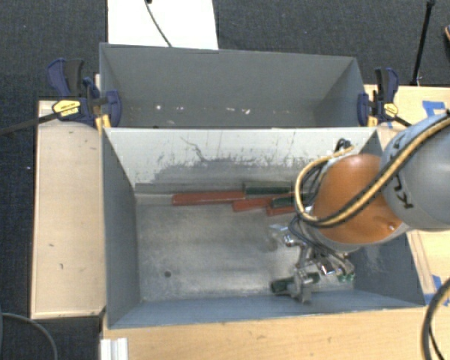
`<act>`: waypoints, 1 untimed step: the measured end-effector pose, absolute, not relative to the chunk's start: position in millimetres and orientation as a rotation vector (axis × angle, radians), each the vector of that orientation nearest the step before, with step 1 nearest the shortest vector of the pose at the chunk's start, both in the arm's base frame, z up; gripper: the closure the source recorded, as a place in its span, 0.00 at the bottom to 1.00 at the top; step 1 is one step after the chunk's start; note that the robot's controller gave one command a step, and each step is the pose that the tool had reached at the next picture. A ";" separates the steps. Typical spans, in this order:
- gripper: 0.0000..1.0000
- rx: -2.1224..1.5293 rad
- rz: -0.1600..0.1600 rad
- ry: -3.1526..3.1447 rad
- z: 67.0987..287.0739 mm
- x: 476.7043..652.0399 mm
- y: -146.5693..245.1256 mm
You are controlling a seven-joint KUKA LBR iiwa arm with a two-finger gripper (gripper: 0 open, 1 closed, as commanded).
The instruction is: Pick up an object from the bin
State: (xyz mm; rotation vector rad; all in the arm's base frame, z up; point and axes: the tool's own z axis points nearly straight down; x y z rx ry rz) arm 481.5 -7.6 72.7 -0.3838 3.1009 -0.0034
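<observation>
— So, where do we see the fingers [305,279]?

— Low in the grey metal bin [120,238], at about five o'clock on its floor, close to the near wall. The arm [435,178] comes in from three o'clock. Its orange cover [356,201], looped with cables, sits just above the fingers at one o'clock.

— And what do we find beside them?

— A small dark object [283,286], lying on the floor at about eight o'clock from the fingers, right by their tips. We cannot make out its shape well, nor whether it touches them.

— Are they clenched or released?

— We cannot tell; the wrist parts crowd that spot.

— What else lies in the bin?

— Along the far edge of the floor, from eleven to one o'clock, we see about five bars. There is a long red-brown bar [208,198], with two shorter red-brown bars [249,205] just beside its three o'clock end. Two dark green bars lie next to them. All lie flat, roughly in one line along the far wall, apart from the fingers.
</observation>
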 end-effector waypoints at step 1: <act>1.00 -0.394 0.000 3.112 71.6 477.9 -7.2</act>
